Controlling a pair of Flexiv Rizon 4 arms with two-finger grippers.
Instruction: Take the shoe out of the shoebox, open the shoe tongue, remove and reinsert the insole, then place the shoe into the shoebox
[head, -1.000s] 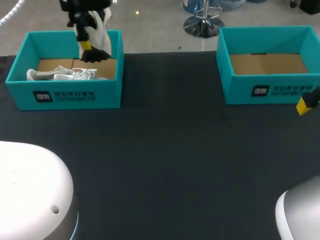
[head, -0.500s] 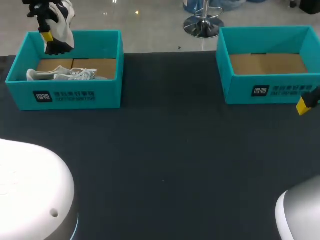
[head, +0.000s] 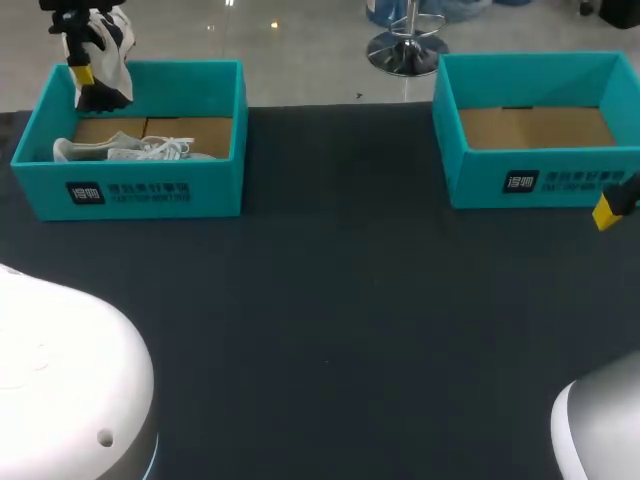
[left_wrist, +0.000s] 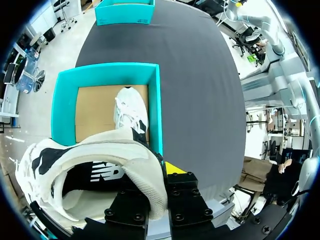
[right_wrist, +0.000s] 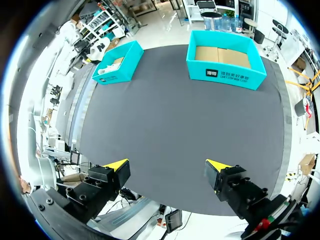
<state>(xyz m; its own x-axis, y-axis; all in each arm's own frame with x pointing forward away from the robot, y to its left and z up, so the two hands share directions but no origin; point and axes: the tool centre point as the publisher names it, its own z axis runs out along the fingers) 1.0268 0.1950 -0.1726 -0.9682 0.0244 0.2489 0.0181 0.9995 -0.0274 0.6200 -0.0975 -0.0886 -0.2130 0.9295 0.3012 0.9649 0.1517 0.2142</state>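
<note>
- Dark cloth covers the worktop (head: 340, 300), and two teal boxes stand along its far edge, one towards each far corner.
- Left box (head: 140, 195) sits by the far left corner, open at the top, with a brown card floor.
- Second shoe (head: 125, 150) is white and lies on its side on that floor, against the box's near wall. The left wrist view shows it below the claw, laces visible.
- Left claw (head: 82, 72) hangs above the left box's far left corner, clear of the rim. It is clamped on the shoe (head: 105, 50), which is white with black patches.
- From the left wrist view, the shoe's padded collar sits pinched between the two fingers – one yellow tip shows outside the collar, while the other is hidden inside the shoe. The shoe's opening faces the camera and its toe points away.
- Right box (head: 540, 185) stands by the far right corner, showing only its card floor.
- Right claw (right_wrist: 167, 167) is at the worktop's right edge, just in front of the right box's near wall. Its fingers are spread wide and grip nothing – bare cloth shows between the yellow tips.
</note>
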